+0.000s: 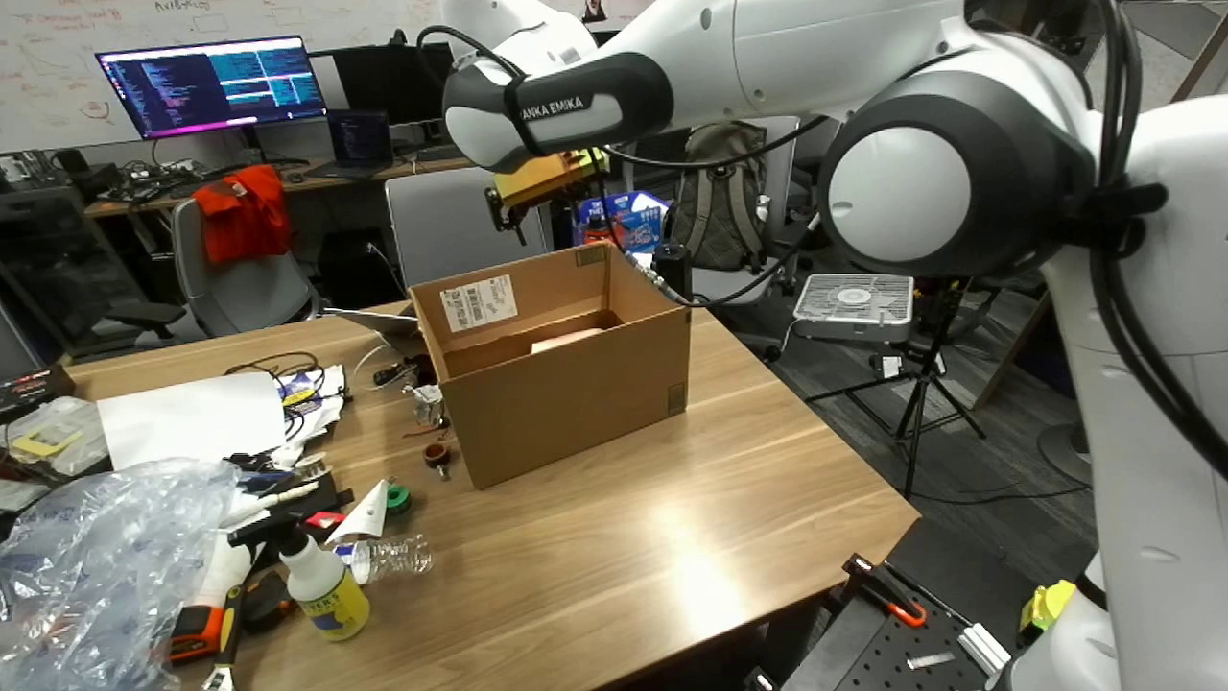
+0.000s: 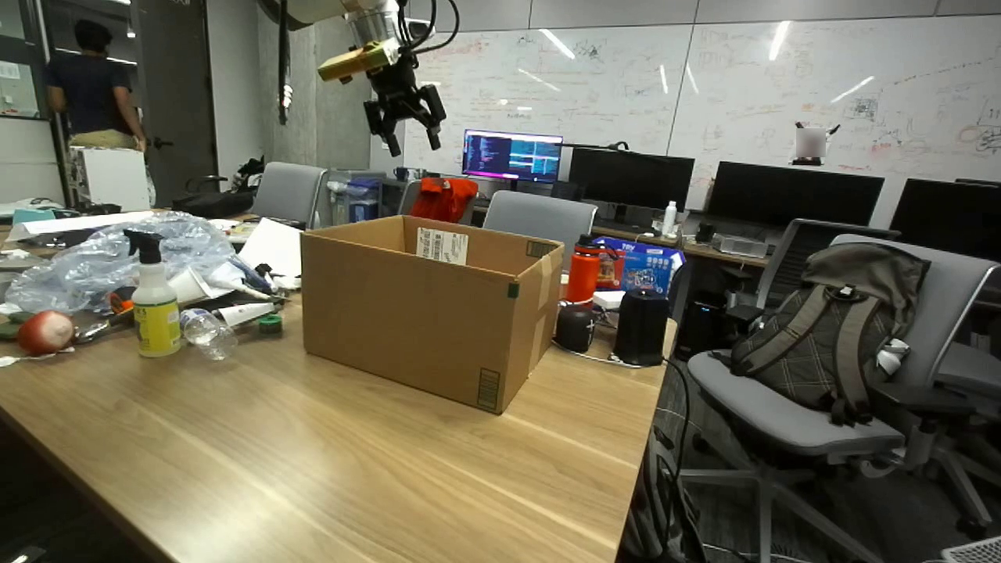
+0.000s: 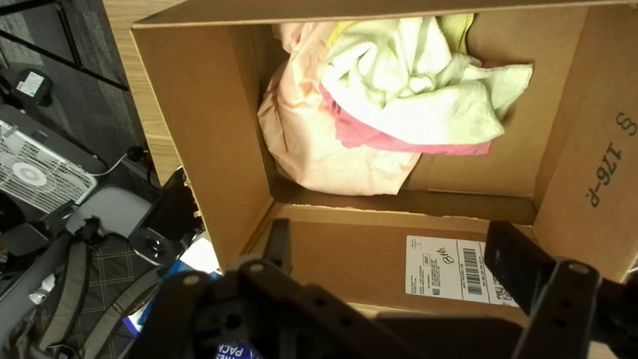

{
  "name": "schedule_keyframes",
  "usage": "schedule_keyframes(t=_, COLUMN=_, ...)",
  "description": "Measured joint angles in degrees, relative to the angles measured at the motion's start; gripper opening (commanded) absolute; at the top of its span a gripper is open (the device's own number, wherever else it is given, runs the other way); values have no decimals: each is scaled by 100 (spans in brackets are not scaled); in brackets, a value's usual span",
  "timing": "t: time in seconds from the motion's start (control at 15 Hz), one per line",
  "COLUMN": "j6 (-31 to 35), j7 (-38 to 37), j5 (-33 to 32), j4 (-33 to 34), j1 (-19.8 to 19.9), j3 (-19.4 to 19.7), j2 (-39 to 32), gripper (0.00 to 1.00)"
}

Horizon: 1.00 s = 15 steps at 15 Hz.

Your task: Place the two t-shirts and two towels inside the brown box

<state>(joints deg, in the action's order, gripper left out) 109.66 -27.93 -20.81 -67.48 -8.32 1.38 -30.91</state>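
- On the table (image 1: 767,461), in an exterior view, the brown box (image 1: 566,403) stands open, a pale patch of cloth (image 1: 566,340) showing inside
- In an exterior view, the claw (image 2: 414,146) hangs at about twelve o'clock from the box, spread and holding nothing
- In the wrist view, within the box, the cream-white towel (image 3: 418,99) lies on top, the peach t-shirt (image 3: 319,149) at eight o'clock from it, the pink t-shirt (image 3: 356,133) peeking out at six, the yellow-green towel (image 3: 458,32) at one, mostly hidden
- All four pieces are in, so placing looks finished; only taking the claw away seems left
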Motion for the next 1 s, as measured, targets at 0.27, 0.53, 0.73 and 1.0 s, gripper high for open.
schedule_keyframes(t=0.27, j6=-261, j7=-7, j5=18, j4=-420, j1=-5, j3=-119, j2=354, gripper=100)
schedule_keyframes(t=0.53, j6=-612, j7=-47, j5=198, j4=-1028, j1=-35, j3=-169, j2=892, gripper=100)
schedule_keyframes(t=0.73, j6=-772, j7=-215, j5=244, j4=-1585, j1=-72, j3=-169, j2=1368, gripper=100)
schedule_keyframes(t=1.0, j6=-803, j7=-622, j5=219, j4=-2532, j1=-151, j3=-184, j2=2117, gripper=100)
